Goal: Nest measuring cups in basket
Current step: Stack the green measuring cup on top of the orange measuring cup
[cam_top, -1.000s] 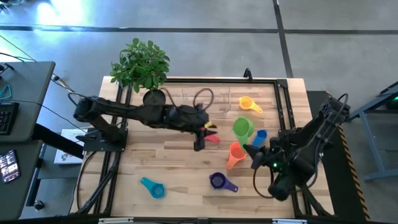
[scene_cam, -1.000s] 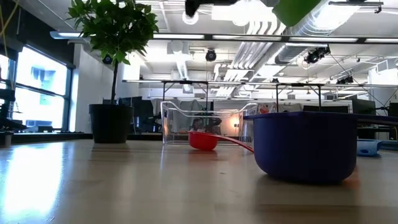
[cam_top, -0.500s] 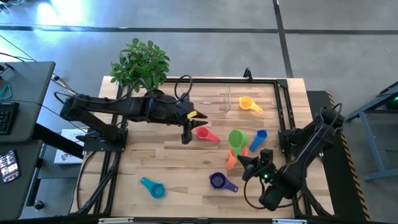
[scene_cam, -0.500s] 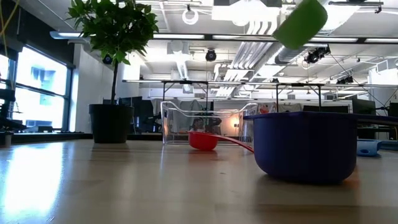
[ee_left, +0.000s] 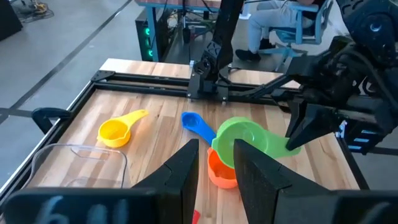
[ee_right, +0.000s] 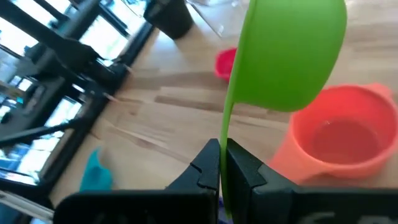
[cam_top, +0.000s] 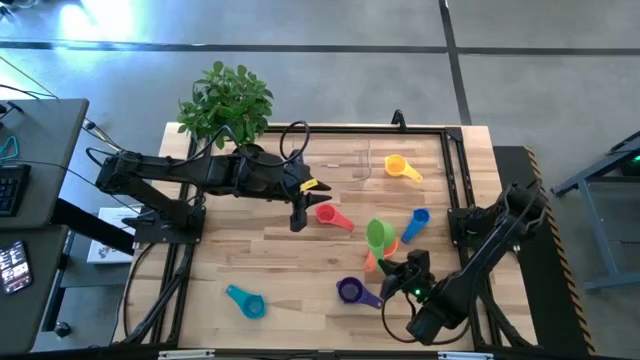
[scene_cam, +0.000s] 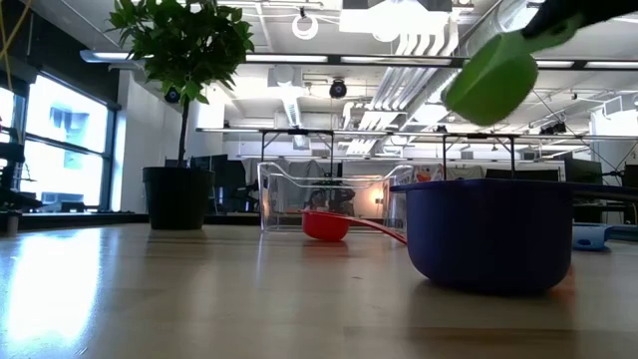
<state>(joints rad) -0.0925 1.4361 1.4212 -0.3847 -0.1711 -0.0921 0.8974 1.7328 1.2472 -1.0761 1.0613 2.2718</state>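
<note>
Nothing is nested yet: the basket point(cam_top: 352, 163) at twelve o'clock looks empty. The right claw point(cam_top: 392, 272), pinched on the green cup point(cam_top: 380, 235), hangs above the orange cup point(ee_right: 336, 140); the left claw point(cam_top: 298, 220) gapes empty beside the red cup point(cam_top: 330, 214), the others scattered over the worktop point(cam_top: 260, 260).

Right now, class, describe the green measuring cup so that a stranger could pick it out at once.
Start at the right arm near the wooden table's right front corner. Its right gripper is shut on a flat handle, holding the green measuring cup in the air just above the orange cup. It is the only cup off the table.

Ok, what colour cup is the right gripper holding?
Green cup, pinched by its handle; right wrist view shows it best.
</note>
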